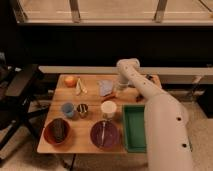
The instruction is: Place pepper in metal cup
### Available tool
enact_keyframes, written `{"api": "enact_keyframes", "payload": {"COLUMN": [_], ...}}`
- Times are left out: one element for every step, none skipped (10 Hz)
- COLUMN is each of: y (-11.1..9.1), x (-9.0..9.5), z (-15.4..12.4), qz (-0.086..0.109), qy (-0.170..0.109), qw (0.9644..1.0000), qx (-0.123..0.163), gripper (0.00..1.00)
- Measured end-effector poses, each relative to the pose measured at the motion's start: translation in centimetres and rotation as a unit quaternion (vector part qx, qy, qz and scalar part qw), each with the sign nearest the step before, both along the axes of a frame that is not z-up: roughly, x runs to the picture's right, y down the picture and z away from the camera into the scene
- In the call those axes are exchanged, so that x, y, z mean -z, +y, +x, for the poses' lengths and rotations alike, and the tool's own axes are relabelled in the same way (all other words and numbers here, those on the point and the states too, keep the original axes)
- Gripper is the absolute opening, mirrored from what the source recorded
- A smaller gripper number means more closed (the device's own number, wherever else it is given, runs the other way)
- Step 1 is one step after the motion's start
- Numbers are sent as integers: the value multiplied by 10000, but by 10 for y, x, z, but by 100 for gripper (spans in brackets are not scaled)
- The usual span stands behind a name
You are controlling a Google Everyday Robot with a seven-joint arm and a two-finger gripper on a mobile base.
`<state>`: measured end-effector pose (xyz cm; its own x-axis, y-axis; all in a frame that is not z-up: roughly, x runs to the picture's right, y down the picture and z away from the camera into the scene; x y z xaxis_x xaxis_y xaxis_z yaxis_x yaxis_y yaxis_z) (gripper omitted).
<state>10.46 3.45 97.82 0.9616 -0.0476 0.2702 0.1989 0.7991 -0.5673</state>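
Pepper low on the wooden counter, toward the back, just in front of a blue-grey cloth-like item and right at the tip of the hand. Hand down at the pepper, at the end of the white arm coming in from the right; impossible to tell whether spread, pressed together or pinching, and no telling whether lifted or resting for the pepper itself. Metal cup upright nearer the front left, between light-blue cup and white cup, well apart from the pepper and apparently without it. Judged progress: early, at the grasp. Left to do: secure the pepper, lift, carry forward and left past the white cup, release into the metal cup.
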Motion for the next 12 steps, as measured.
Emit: {"api": "enact_keyframes", "payload": {"y": [2, 2, -1, -7, -16, -31, -46, -59, -70, -77, -83, -86], "x": [3, 8, 14, 22, 35, 57, 78, 97, 118, 134, 150, 163], "z": [2, 3, 4, 5, 7, 8, 8, 7, 5, -1, -14, -28], "qz": [14, 69, 153, 241, 368, 543, 710, 872, 1059, 1198, 1324, 1405], "qy": [29, 55, 69, 82, 91, 89, 82, 81, 57, 5, -89, -188], "qw": [10000, 10000, 9999, 9997, 9993, 9985, 9974, 9961, 9942, 9924, 9903, 9885], "qx": [8, 25, 26, 21, 22, 30, 52, 84, 181, 290, 415, 525], "gripper": [7, 1, 0, 0, 0, 0, 0, 0, 0, 0, 0, 0]}}
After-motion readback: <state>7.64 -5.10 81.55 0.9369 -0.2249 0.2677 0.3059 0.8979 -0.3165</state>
